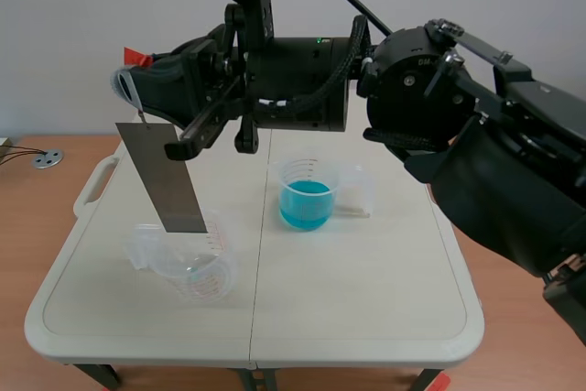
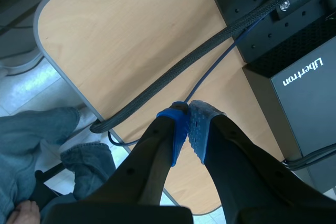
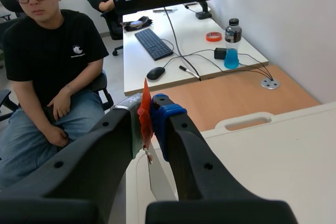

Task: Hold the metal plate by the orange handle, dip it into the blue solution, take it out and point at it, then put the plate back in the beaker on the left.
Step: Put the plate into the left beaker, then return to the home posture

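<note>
The metal plate is a long, flat strip of dull grey, with straight edges and no marks that I can see. It hangs tilted, the upper end leaning toward the left side of the table. A thin link joins the middle of its top edge to the orange handle. The right gripper is closed on this handle, and in the right wrist view the handle sits pressed between the two pads.

The plate's lower end is at the mouth of the empty clear beaker on the left. I cannot tell if it is already inside or only above the rim. The beaker with blue solution stands well apart, near the table's middle.

In the right wrist view the fingers cover most of the plate. The left gripper I find only in its own view. Its blue pads meet with nothing between them, above a wooden desk with a thick cable.
</note>
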